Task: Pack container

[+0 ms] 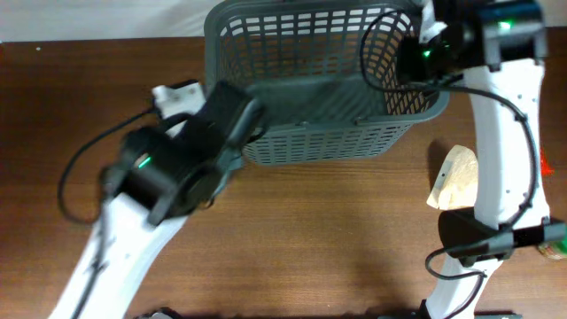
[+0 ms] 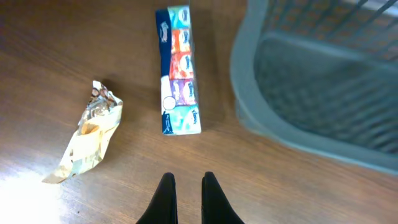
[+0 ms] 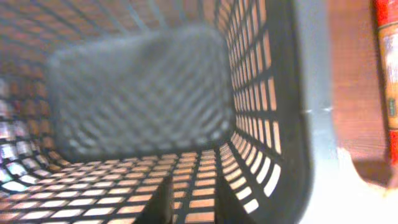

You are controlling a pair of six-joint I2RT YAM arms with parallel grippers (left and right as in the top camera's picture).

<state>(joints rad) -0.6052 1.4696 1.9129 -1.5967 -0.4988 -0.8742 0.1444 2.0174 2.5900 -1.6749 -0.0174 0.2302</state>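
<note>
The container point(image 1: 310, 89) sits at the tabletop's point(image 1: 337, 230) far edge. The left pincer point(image 2: 186, 178) is together and empty. The right pincer point(image 3: 191, 190) is above it, slightly open.

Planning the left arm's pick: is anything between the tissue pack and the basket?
Nothing visible: only bare table separates the tissue pack from the basket. The crumpled wrapper lies on the pack's other side.

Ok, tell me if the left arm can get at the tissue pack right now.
Probably yes. The tissue pack lies flat on bare table straight ahead of the left gripper, nothing between them; the wrapper and basket sit off to either side.
</note>
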